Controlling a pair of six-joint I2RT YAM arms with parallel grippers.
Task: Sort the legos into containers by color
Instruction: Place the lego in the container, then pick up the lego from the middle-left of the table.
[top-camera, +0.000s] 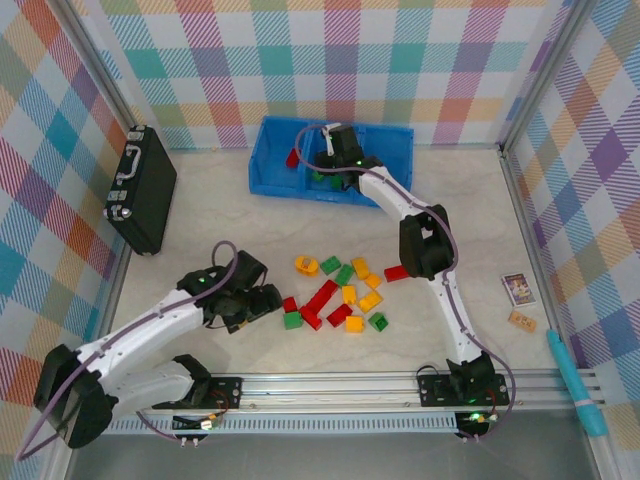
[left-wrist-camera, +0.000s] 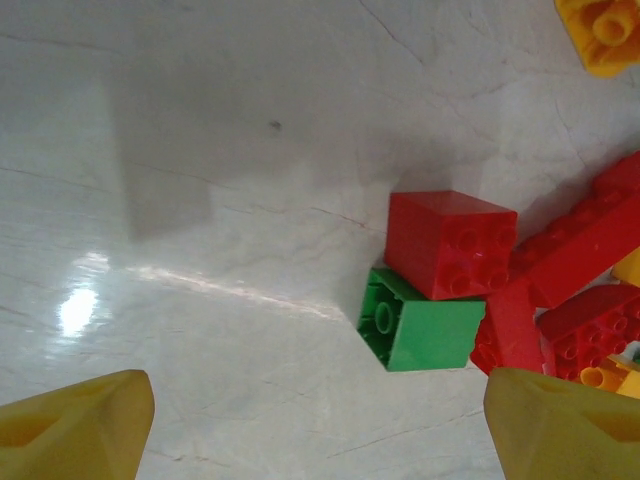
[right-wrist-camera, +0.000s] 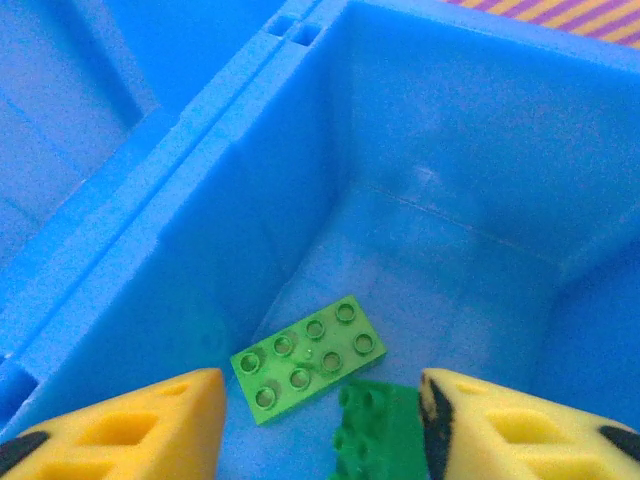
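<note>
At the near left, the left arm's gripper (top-camera: 262, 303) hangs low over the pale marbled worktop (top-camera: 200, 240). In its wrist view the yellow fingers (left-wrist-camera: 80, 430) are spread wide with nothing between them. Just ahead of them a red square studded brick (left-wrist-camera: 450, 243) sits upright, touching a green square studded brick (left-wrist-camera: 420, 325). These two sit at the left edge of the loose scatter of red, green and yellow-orange legos (top-camera: 345, 295), which lies mid-worktop between the two arms.

To the right, near the wall, lie a thick teal tube (top-camera: 577, 385), a small tan tile (top-camera: 521, 320) and a small printed card (top-camera: 518, 290), well apart from the bricks. A black hard case with metal latches (top-camera: 143, 188) lies against the left wall.

At the far end stands the bright blue plastic bin with dividers (top-camera: 270, 170). A red brick (top-camera: 292, 157) sits in its left compartment. The right arm's gripper (top-camera: 335, 160) reaches into the next compartment with its fingers (right-wrist-camera: 130, 430) apart. A light green two-by-four plate (right-wrist-camera: 308, 357) lies flat on the floor there. A darker green brick (right-wrist-camera: 380, 435) sits beside the plate, close to one finger but not clamped between the two.
</note>
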